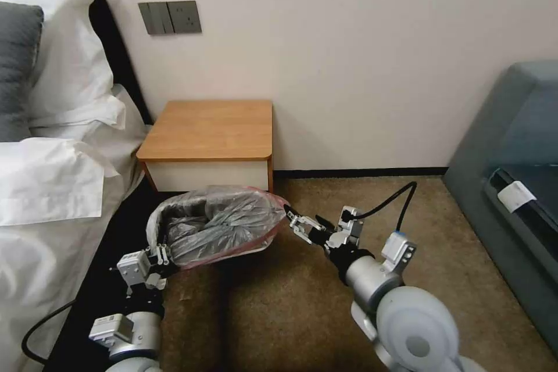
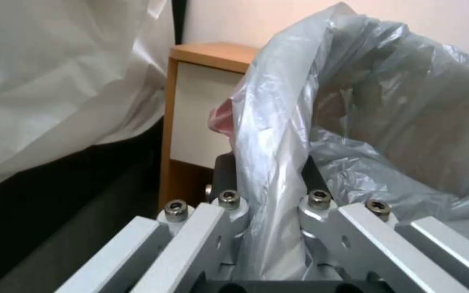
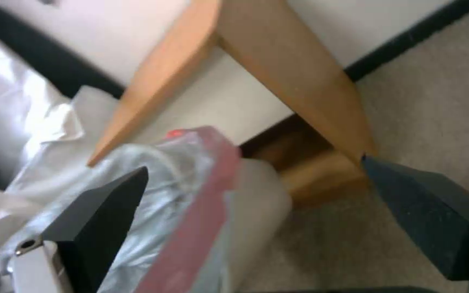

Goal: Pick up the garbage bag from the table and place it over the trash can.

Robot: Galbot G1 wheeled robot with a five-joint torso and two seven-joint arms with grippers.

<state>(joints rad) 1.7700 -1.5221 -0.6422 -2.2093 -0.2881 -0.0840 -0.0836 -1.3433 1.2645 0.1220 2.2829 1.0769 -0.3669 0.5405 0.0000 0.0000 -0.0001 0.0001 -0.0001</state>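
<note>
The garbage bag [image 1: 224,222], grey and crinkly with a pinkish-red rim, is spread open low over the carpet in front of the table [image 1: 212,127]. My left gripper [image 1: 161,256] is shut on the bag's near-left edge; in the left wrist view the plastic [image 2: 354,122] is pinched in this gripper [image 2: 270,191]. My right gripper [image 1: 292,220] stands open at the bag's right rim. In the right wrist view its dark fingers [image 3: 104,219] are wide apart around the pink rim [image 3: 202,211]. A pale rounded corner of the trash can [image 3: 264,191] shows under that rim; the bag hides it in the head view.
A bed with white linen [image 1: 52,186] and pillows runs along the left, close to my left arm. A grey upholstered seat [image 1: 511,168] stands at the right. Brown carpet [image 1: 279,308] lies open between them. Wall sockets [image 1: 170,17] sit above the table.
</note>
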